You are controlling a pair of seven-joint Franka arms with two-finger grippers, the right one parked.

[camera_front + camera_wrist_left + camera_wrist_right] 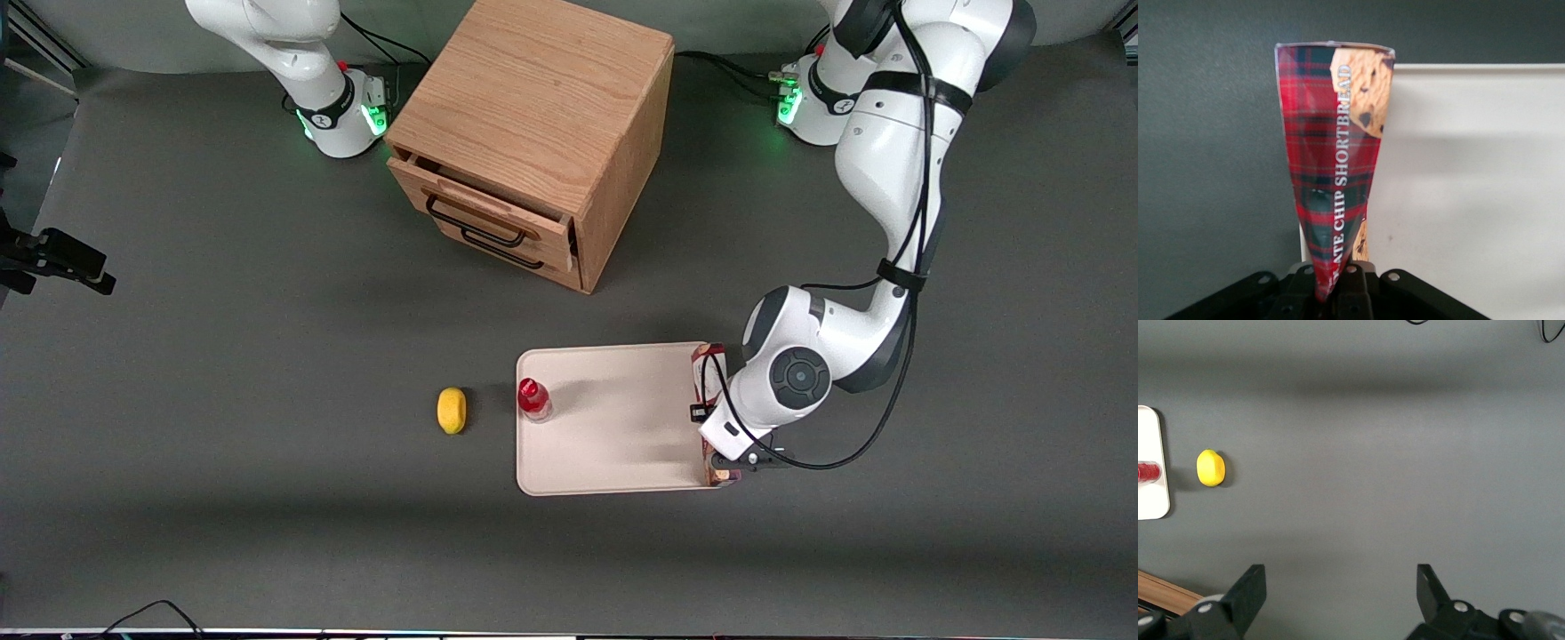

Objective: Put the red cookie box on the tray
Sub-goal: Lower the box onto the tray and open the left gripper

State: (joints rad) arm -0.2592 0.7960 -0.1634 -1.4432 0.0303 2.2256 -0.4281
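The red cookie box (1331,153) is a slim dark-red tartan box with cookie pictures. My left gripper (1331,293) is shut on it, gripping its middle between the jaws. In the front view the box (709,357) lies along the edge of the pale beige tray (613,436) that is toward the working arm's end, with its ends sticking out from under my wrist. The gripper (717,422) is mostly hidden there by the wrist. In the left wrist view the box overlaps the tray's rim (1471,187). I cannot tell whether it touches the tray.
A small red-capped bottle (533,398) stands on the tray's edge toward the parked arm. A yellow lemon (452,410) lies on the table beside it. A wooden drawer cabinet (533,133), its top drawer slightly open, stands farther from the front camera.
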